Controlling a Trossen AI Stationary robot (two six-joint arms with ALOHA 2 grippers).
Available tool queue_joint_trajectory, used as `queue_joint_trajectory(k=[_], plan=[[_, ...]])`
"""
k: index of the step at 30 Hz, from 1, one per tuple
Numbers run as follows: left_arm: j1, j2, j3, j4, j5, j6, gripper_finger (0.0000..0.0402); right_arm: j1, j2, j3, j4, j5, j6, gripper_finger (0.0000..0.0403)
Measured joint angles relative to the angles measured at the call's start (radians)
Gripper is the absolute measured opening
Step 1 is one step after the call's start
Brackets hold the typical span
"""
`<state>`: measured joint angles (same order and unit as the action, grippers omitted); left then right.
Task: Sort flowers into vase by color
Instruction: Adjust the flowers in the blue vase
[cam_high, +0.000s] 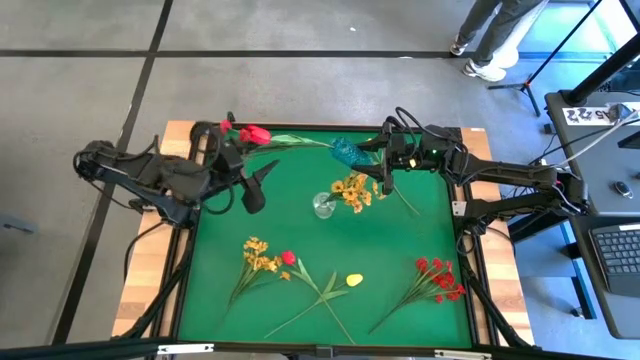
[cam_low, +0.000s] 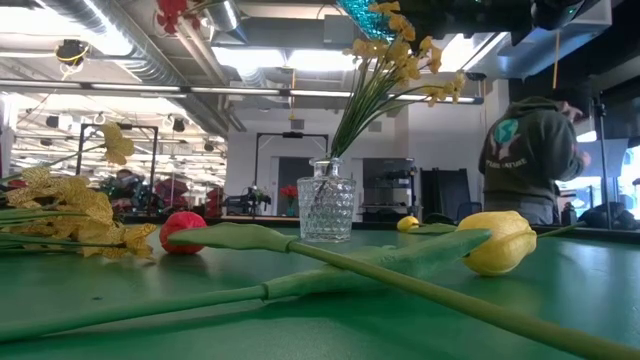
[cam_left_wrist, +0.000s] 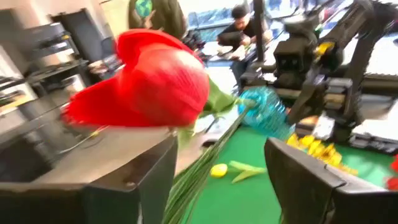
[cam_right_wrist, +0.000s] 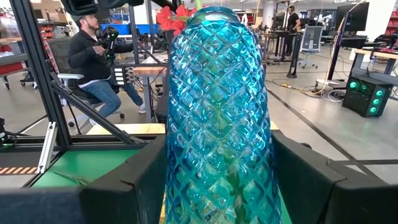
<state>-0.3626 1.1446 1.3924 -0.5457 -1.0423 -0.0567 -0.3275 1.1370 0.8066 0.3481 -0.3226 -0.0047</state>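
Note:
My right gripper (cam_high: 368, 152) is shut on a blue cut-glass vase (cam_right_wrist: 217, 112), held high over the far middle of the table. A red bloom (cam_high: 255, 133) on a green stem (cam_high: 300, 141) sticks out of the vase's mouth toward my left arm. My left gripper (cam_high: 262, 185) is open just near of that bloom. In the left wrist view the bloom (cam_left_wrist: 149, 81) fills the space above the fingers, and the stem (cam_left_wrist: 199, 168) runs close by one finger. A clear glass vase (cam_high: 324, 206) stands mid-table with a yellow sprig (cam_high: 352, 190) in it. My right gripper pinches the blue vase's body (cam_right_wrist: 186, 162) between its two fingers (cam_right_wrist: 130, 186), one on each side. The fingers come level from the table's right and lie along the vase. The vase is lifted clear and tipped almost on its side, mouth (cam_right_wrist: 214, 12) toward the left arm.
On the green mat (cam_high: 400, 240) lie a yellow-orange sprig (cam_high: 260, 255), a red bud (cam_high: 288, 257), a yellow bud (cam_high: 353, 280) on crossed stems, and a red cluster (cam_high: 438, 275) near the right edge. A person's legs (cam_high: 490, 35) show beyond the far edge.

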Motion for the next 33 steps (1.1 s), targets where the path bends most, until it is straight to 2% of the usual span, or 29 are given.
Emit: queue_joint_trajectory(k=[5,13,15,17,22,29,33], plan=[[-0.116,-0.019,0.035,-0.216,-0.082,-0.185,0.0238,0.0,0.0,0.0,-0.001,0.0,0.004,0.0241],[-0.218,-0.022,0.035,-0.484,-0.06,-0.549,0.0238,0.0,0.0,0.0,0.0,0.0,0.016,0.0241],[-0.235,-0.01,0.014,-0.487,-0.074,-0.614,0.0238,0.0,0.0,0.0,0.002,0.001,0.021,0.0241],[-0.262,0.003,-0.029,-0.474,-0.131,-0.638,0.0238,0.0,0.0,0.0,0.009,0.003,0.021,0.0241],[-0.349,-0.007,-0.186,-0.456,-0.386,-0.795,0.0238,0.0,0.0,0.0,0.047,0.018,0.038,0.0241],[-0.381,-0.017,-0.431,-0.414,-0.46,-1.078,0.0238,0.0,-0.001,0.0,0.099,0.018,0.058,0.0241],[-0.376,-0.017,-0.526,-0.341,-0.495,-1.144,0.0233,0.0,-0.001,0.0,0.107,0.018,0.059,0.0241]])
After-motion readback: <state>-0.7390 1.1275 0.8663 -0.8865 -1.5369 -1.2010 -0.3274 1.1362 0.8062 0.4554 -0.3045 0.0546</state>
